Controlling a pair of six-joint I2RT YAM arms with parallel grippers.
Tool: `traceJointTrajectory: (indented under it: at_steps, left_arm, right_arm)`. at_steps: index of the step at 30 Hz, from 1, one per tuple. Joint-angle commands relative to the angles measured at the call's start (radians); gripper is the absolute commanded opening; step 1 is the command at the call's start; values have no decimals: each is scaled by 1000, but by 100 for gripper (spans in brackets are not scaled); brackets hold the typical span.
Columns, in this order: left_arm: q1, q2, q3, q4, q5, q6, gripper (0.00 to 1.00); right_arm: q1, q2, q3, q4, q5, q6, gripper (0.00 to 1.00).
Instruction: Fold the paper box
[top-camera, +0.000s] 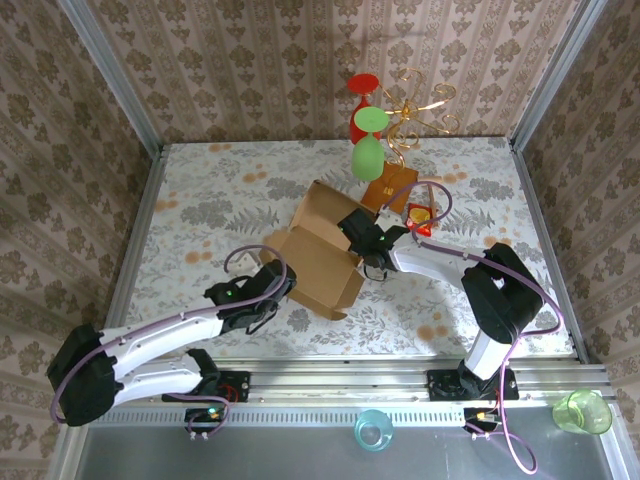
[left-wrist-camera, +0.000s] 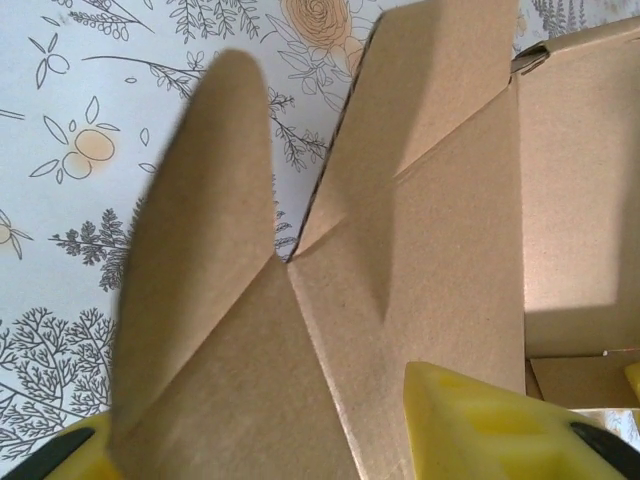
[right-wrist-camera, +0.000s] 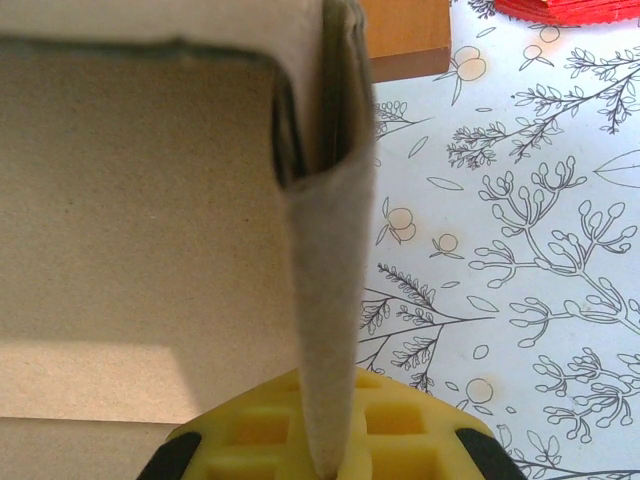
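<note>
Flower-patterned table top (top-camera: 200, 200): bare along the left side, the far-left corner and the far-right corner; open passage there. Centre: light-brown cardboard box (top-camera: 318, 255), half-folded, walls and flaps upright, barring level travel across the middle. Close beside its far right corner: reddish-brown wooden block (top-camera: 391, 186), gap narrow, contact not discernible. Right of the block: flat red packet (top-camera: 420, 217). Far edge, centre: gold wire stand (top-camera: 425, 110) with green and red plastic goblets (top-camera: 368, 158) hanging over the block. Wallpapered walls (top-camera: 250, 60) close three sides.
</note>
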Motion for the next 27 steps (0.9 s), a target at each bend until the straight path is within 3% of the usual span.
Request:
traceJointTrajectory:
  at_steps: [1, 11, 18, 20, 21, 24, 27]
  left_arm:
    - [-23, -39, 36, -67, -4, -29, 44]
    - [-35, -57, 30, -76, -21, -47, 32]
    - [-31, -35, 58, -123, -67, -29, 2]
    - [-20, -27, 87, -165, -94, 25, 0]
    - [-4, -23, 102, -188, -97, 58, 0]
    - [45, -19, 152, -241, -108, 217, 0]
    - [105, -23, 200, -266, -85, 414, 0]
  right_arm:
    - [4, -9, 6, -16, 33, 42, 0]
    - [6, -6, 1, 7, 12, 57, 0]
    - [10, -31, -19, 18, -8, 70, 0]
    - [10, -39, -23, 27, -38, 65, 0]
    - [10, -44, -25, 35, -56, 56, 7]
    - [21, -96, -64, 110, -106, 8, 41]
    - [49, -195, -114, 153, -95, -52, 59]
